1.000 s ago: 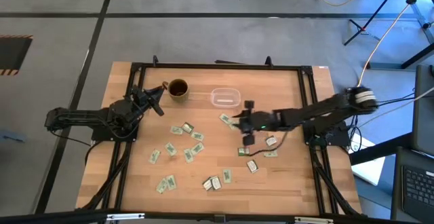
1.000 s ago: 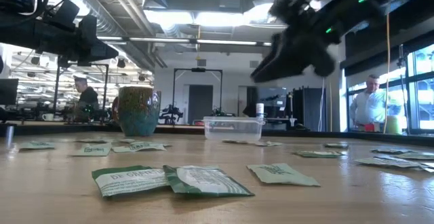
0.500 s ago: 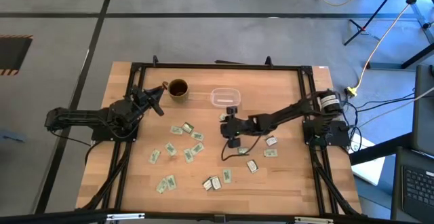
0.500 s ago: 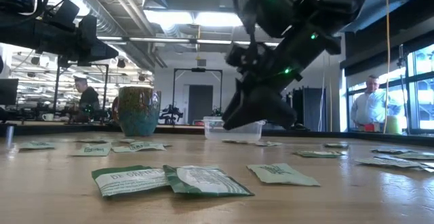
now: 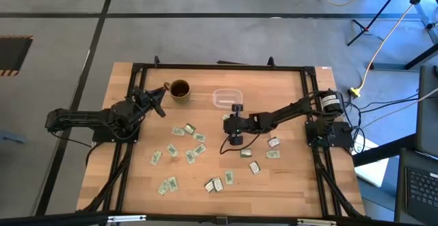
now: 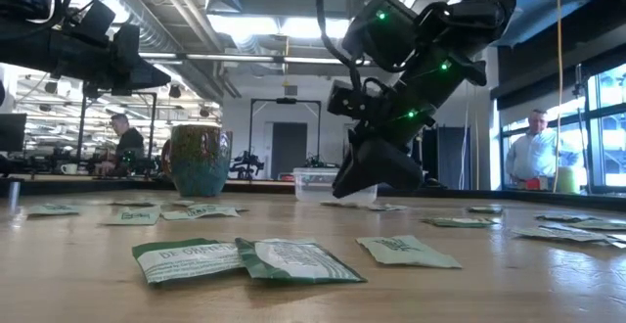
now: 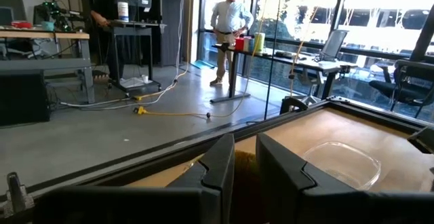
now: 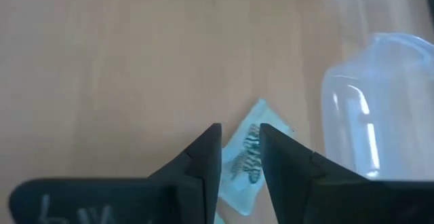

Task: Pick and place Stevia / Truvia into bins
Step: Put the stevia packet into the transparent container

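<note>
While poised over a sachet (image 8: 248,157) beside the bin (image 5: 227,98), right gripper (image 8: 239,157) narrowly parted, grasping nothing; left gripper (image 7: 245,164) slightly parted, near table's far-left corner.

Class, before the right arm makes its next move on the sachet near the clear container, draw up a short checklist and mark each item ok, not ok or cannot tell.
1. Right gripper lined up over a pale green-and-white paper sachet: ok.
2. Sachet gripped: not ok; it lies flat on the wooden table.
3. Clear plastic rectangular container close by, upright: ok.
4. Container already holds sachets: cannot tell.
5. Left gripper parked by the round brown mug, out of the way: ok.
</note>
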